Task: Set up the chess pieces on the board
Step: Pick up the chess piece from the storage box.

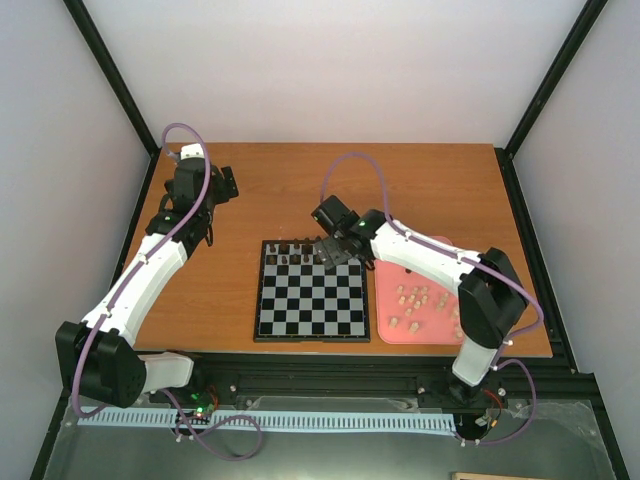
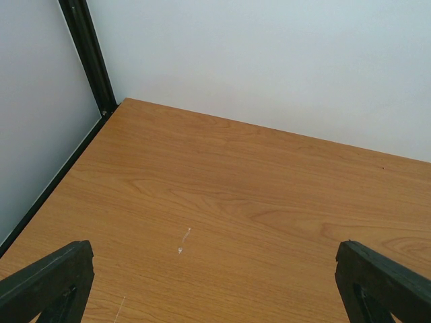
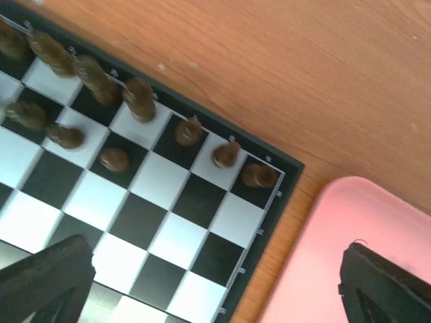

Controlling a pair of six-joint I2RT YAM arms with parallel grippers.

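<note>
Chess pieces [image 3: 138, 99] dark, along board [image 3: 158, 178] edge; border marks [image 3: 261, 232] unreadable; right gripper [image 3: 215, 279], left gripper [image 2: 215, 282] spread wide, empty.

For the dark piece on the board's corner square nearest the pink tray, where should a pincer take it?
Take the corner piece around its upper body, from straight above. It looks upright, and a neighbour stands close along the row, so squeeze across the row, between the border of the board and the empty square in front.
</note>
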